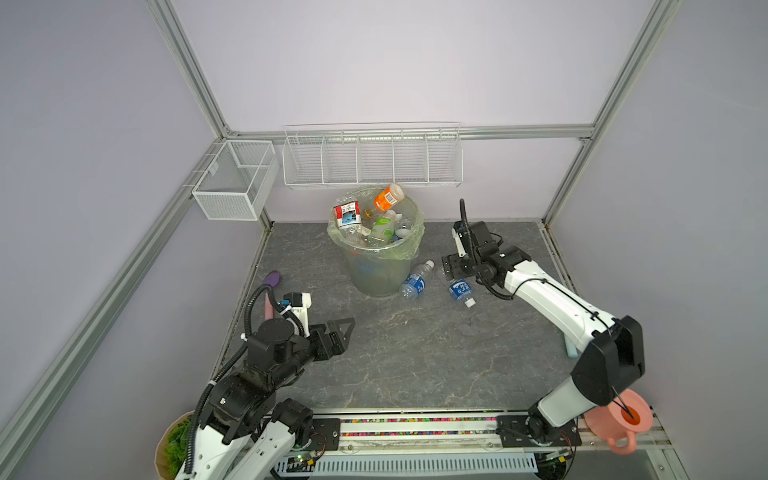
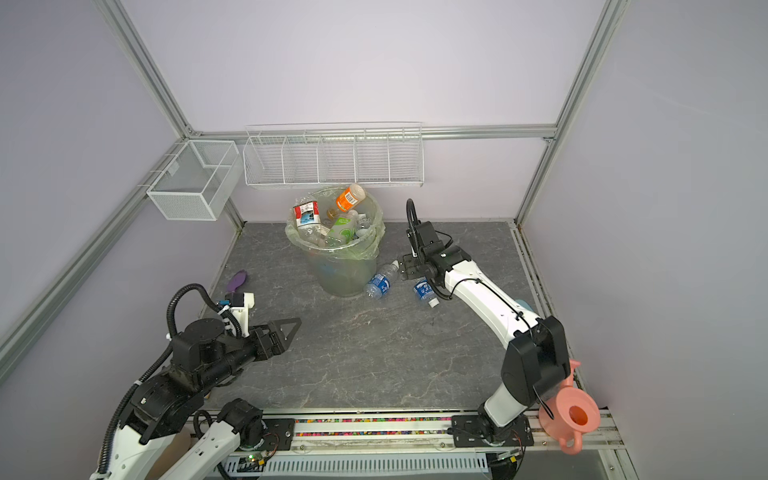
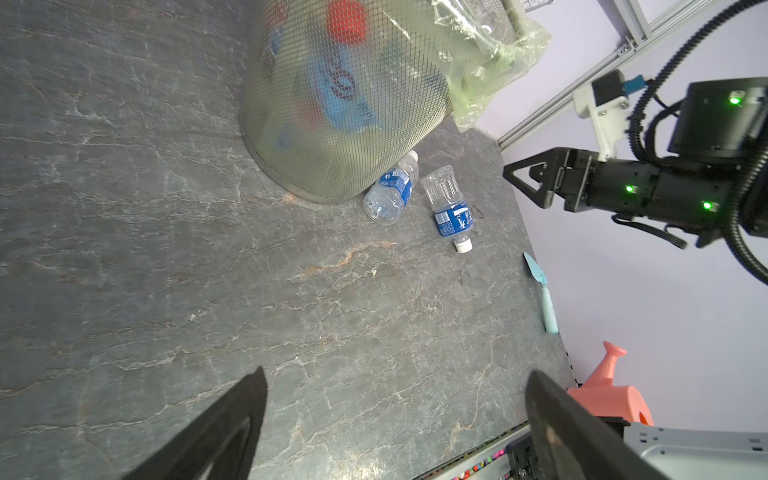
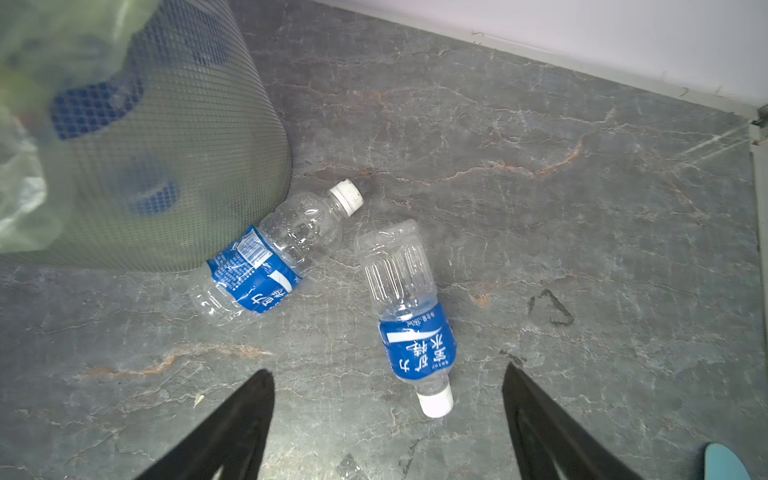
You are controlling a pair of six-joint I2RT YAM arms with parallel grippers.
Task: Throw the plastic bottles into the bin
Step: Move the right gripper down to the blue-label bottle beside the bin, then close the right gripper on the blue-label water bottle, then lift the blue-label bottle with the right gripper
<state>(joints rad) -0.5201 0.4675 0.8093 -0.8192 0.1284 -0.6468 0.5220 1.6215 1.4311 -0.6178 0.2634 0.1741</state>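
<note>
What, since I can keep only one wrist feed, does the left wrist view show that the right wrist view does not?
Only the left wrist view: the pink watering can, the whole teal trowel, and the right gripper seen from outside. Only the right wrist view: nothing new, just label print close enough to read. Both: the bin, one blue-labelled bottle lying against its base, and a second bottle lying beside it, clear of the bin.
</note>
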